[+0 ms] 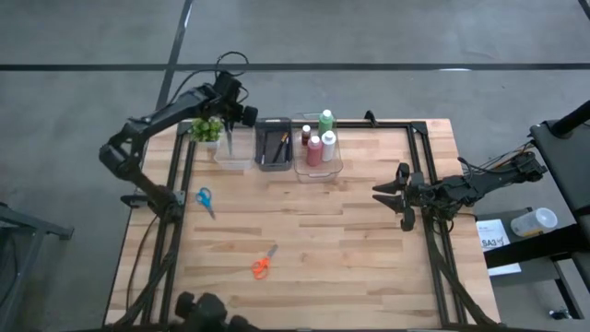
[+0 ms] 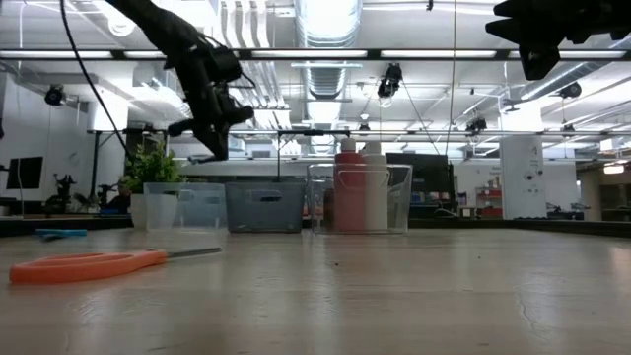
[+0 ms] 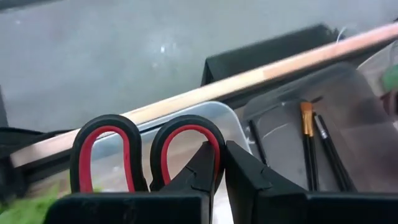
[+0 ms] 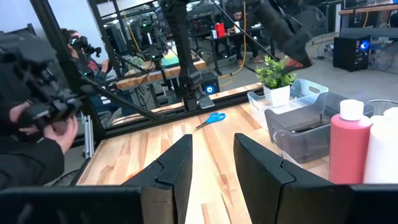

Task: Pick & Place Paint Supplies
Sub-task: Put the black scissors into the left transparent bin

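Note:
The red-handled scissors [image 3: 106,155] are up in the air at the table's far left, with my left gripper [image 1: 227,118] shut on them above an empty clear bin [image 1: 232,149]. Their two red-and-black loops stick out past the fingertips; the blades show below the gripper. Thin brushes [image 3: 308,143] lie in the dark bin [image 1: 274,143] beside it. Red, white and green paint bottles [image 1: 321,140] stand in a clear bin. My right gripper [image 1: 392,194] waits open and bare at the right. My left gripper pinches the scissors between its two fingers at the near side of one handle loop [image 3: 214,134]. The fingers slant down from above. The scissors are lifted clear of the table and bins, handles leading past the fingertips.
A small green potted plant [image 1: 206,129] stands just left of the empty clear bin. Blue scissors [image 1: 205,198] lie at the left and orange scissors [image 1: 263,265] near the front. Bare wood [image 1: 350,240] fills the middle. People [image 4: 31,124] stand beyond the table's left side.

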You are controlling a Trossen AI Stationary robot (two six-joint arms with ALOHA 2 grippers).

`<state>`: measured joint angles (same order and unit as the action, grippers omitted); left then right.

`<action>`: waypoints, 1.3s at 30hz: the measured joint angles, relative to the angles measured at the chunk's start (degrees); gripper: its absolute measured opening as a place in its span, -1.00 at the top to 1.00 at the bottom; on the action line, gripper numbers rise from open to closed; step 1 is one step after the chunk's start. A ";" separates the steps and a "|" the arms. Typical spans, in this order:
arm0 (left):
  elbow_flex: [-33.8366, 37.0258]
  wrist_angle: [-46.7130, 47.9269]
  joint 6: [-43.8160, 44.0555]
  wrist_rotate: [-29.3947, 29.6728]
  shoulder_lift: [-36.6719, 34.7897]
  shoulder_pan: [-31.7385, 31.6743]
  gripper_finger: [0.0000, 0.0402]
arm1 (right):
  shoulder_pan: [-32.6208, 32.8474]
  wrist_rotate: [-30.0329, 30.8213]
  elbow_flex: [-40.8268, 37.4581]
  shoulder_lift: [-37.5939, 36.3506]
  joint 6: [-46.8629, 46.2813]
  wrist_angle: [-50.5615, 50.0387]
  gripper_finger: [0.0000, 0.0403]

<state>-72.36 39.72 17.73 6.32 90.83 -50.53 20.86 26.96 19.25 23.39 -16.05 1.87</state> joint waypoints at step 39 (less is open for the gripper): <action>0.50 -5.24 -4.25 -0.13 11.75 -1.11 0.49 | -0.01 0.00 0.00 0.00 0.00 0.00 0.43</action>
<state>-71.85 34.48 13.47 6.20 102.59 -51.64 20.85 26.96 19.25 23.40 -16.05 1.87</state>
